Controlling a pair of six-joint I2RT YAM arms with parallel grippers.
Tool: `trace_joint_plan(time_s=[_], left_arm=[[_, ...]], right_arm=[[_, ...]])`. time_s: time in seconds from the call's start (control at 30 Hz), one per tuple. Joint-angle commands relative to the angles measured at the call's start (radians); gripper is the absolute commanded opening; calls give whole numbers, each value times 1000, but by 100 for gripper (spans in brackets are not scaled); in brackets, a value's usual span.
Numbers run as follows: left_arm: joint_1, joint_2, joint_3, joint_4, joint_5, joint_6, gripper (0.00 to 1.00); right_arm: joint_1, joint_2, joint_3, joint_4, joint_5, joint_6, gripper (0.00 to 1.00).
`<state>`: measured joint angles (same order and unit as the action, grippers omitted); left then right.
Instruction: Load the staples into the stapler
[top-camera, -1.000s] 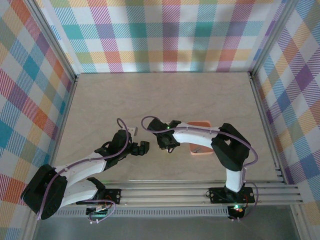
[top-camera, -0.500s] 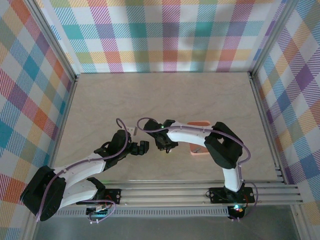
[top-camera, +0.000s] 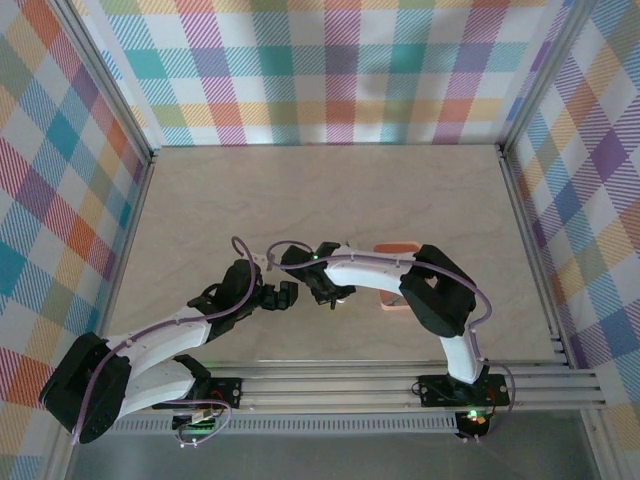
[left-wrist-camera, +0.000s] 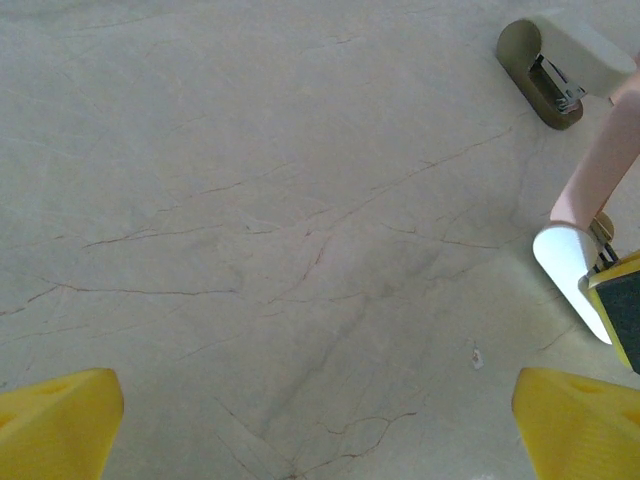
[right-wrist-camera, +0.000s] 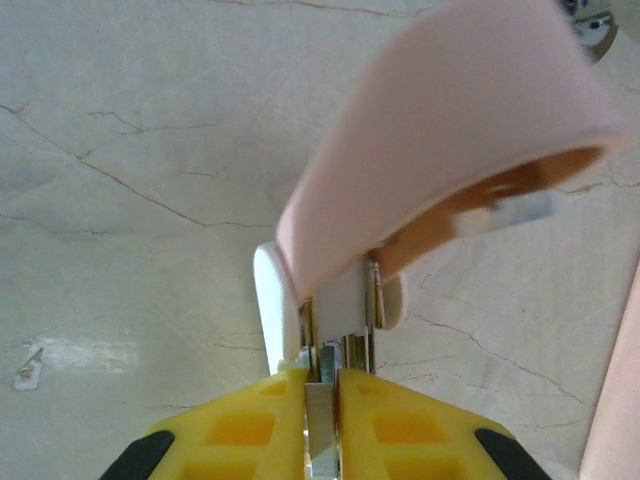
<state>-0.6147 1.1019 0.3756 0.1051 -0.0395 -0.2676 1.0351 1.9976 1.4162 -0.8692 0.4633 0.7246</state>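
We had the right gripper (right-wrist-camera: 320, 385) pinched on a thin grey strip, likely staples (right-wrist-camera: 320, 420), at the stapler (right-wrist-camera: 450, 150) mid-frame, lid tipped up to bare its channel. The left gripper (left-wrist-camera: 320, 415) hung spread wide, clear.

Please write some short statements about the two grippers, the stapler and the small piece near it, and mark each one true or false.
1. The left gripper is open and holds nothing. True.
2. The right gripper is wide open. False: it is shut on the stapler.
3. The stapler's pink lid is lifted away from its white base. True.
4. The grey-white piece is held by the left gripper. False: it lies on the table, apart from that gripper.
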Motion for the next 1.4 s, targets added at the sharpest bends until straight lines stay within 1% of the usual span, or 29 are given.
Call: trace_joint_plan(time_s=[0.0, 0.23, 0.47, 0.8, 0.87, 0.93, 1.07, 1.27, 1.37], left_arm=[[-13, -18, -13, -1, -14, 11, 100], [-12, -18, -13, 1, -14, 13, 100], [-12, -18, -11, 0, -13, 15, 100], [-14, -15, -9, 2, -10, 16, 100], [-14, -15, -9, 1, -10, 17, 100], [-14, -15, -9, 1, -10, 17, 100], [-14, -16, -9, 0, -7, 18, 100], [-14, -14, -6, -5, -5, 17, 100], [-14, -8, -6, -2, -3, 17, 100]], right_arm=[[12, -29, 2, -14, 37, 2, 14], [21, -59, -7, -15, 70, 6, 14], [21, -64, -9, -19, 71, 23, 15], [20, -115, -62, 23, 72, 38, 14], [18, -137, -82, 36, 70, 48, 16], [7, -155, -105, 53, 47, 56, 21], [-25, -185, -165, 107, -8, 82, 22], [-93, -285, -311, 321, -161, 64, 24], [-128, -330, -368, 388, -225, 53, 24]])
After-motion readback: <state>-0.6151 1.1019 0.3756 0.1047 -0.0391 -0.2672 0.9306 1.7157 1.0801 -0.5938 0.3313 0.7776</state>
